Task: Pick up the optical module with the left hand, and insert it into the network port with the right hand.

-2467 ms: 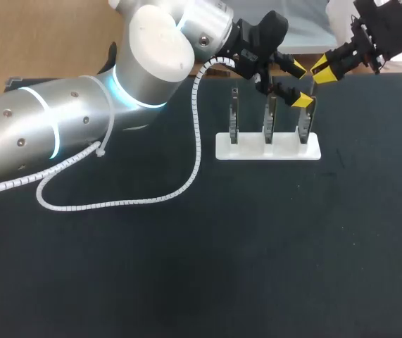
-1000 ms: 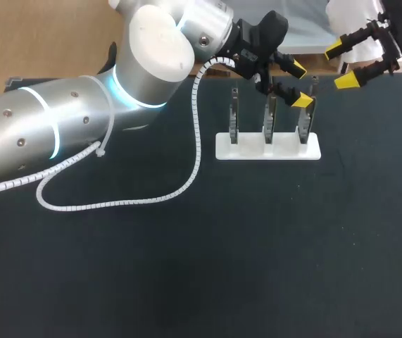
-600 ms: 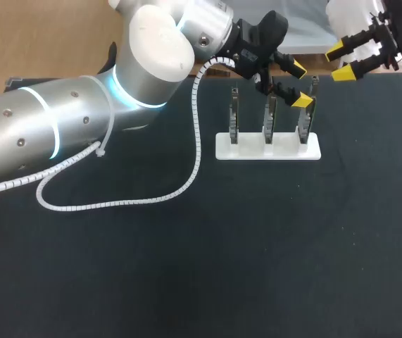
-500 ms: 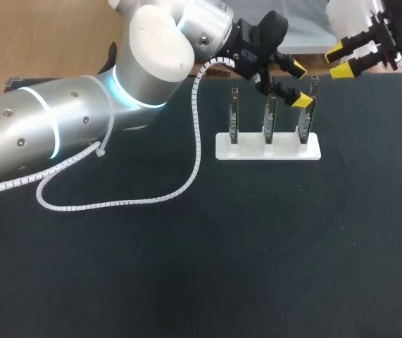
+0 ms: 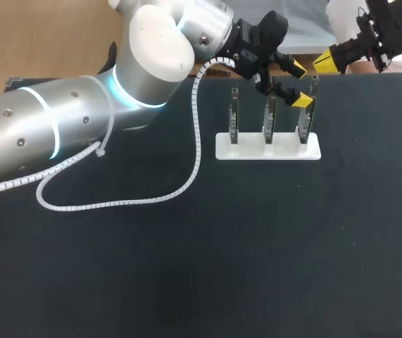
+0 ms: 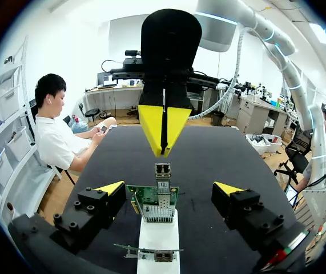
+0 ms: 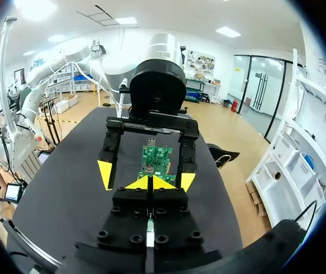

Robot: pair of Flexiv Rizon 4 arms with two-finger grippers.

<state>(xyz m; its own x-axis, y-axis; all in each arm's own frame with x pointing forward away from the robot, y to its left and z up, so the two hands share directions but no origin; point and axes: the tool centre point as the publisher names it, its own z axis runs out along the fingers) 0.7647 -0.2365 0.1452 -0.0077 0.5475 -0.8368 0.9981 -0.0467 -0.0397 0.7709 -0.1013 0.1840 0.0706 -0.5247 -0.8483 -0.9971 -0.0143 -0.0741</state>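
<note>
A white stand (image 5: 267, 146) holds three upright green circuit boards. The right-hand board (image 5: 305, 121) has a small metal optical module (image 5: 314, 83) sticking out of its top. My left gripper (image 5: 299, 84) is open, with one yellow tip on each side of that board's top and neither touching it. In the left wrist view the module (image 6: 163, 170) and its board (image 6: 153, 197) stand between the left gripper (image 6: 169, 188)'s open fingers. My right gripper (image 5: 326, 61) is shut, with nothing seen between its tips. It hangs just beyond the module, tips pointing at it (image 6: 163, 131). The right wrist view shows the right gripper (image 7: 151, 182) shut ahead of the board (image 7: 155, 157).
A white spiral cable (image 5: 137, 201) from the left arm lies looped on the black table left of the stand. The other two boards (image 5: 234, 116) (image 5: 270, 118) stand to the left in the same stand. The table's far edge lies close behind the grippers.
My right gripper has shut its fingers and shifted left toward the module on the right-hand board. The left arm and its open gripper have stayed in place.
</note>
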